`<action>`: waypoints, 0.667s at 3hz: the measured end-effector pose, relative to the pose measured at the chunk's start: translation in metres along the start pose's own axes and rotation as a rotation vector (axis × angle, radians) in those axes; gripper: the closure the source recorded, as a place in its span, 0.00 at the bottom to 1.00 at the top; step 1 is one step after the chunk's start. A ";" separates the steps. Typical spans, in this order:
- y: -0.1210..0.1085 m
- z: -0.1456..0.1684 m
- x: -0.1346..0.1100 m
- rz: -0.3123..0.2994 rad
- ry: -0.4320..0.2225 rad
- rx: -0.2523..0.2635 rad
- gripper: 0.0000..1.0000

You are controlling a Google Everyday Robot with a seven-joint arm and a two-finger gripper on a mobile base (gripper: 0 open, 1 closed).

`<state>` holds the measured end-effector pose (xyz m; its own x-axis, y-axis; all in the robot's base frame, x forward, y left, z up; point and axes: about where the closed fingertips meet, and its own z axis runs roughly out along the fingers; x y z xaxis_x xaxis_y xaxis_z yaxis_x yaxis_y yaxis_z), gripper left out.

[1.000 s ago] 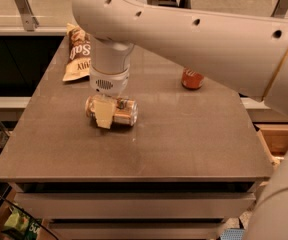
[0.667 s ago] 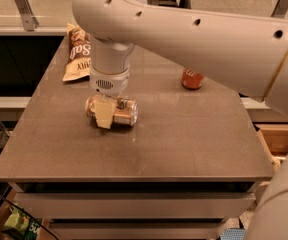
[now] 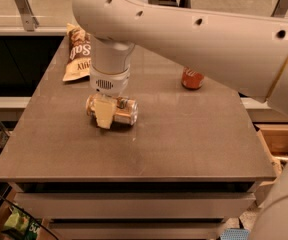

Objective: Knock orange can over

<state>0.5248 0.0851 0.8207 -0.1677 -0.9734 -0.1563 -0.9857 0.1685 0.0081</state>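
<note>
Can: the orange can (image 3: 125,112) lies on its side on the worktop (image 3: 184,149), left of centre. We judge it already tipped over.

Long axis: it runs roughly left to right across our view, with the right end sitting a touch nearer to us.

Hand: the hand (image 3: 105,113) hangs straight down from the wrist, right at the can. Its pale tip crosses the near side of the can's middle, touching it or just about.

Hand state: we cannot tell whether it is spread, pressed together or pinching the can, because the wrist and the can hide the far side.

Key relation: the can is directly under and behind the hand, not off to one side. Any next move we would plan is therefore a lift straight up and away, taken at right angles to the can's length so it does not roll.

Arm: the one arm (image 3: 199,34) reaches in from the right and covers much of the back of the worktop.

Other things: a red can (image 3: 192,78) stands upright, well apart to the right. A snack bag (image 3: 78,54) lies at the back left.

Change from a second ago: we cannot tell whether the hand has opened or closed. The can, the hand and both bystanders sit where they were.

Risk: the can may roll as the hand lifts away.
</note>
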 end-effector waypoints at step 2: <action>0.001 0.000 0.000 -0.001 0.000 0.001 0.00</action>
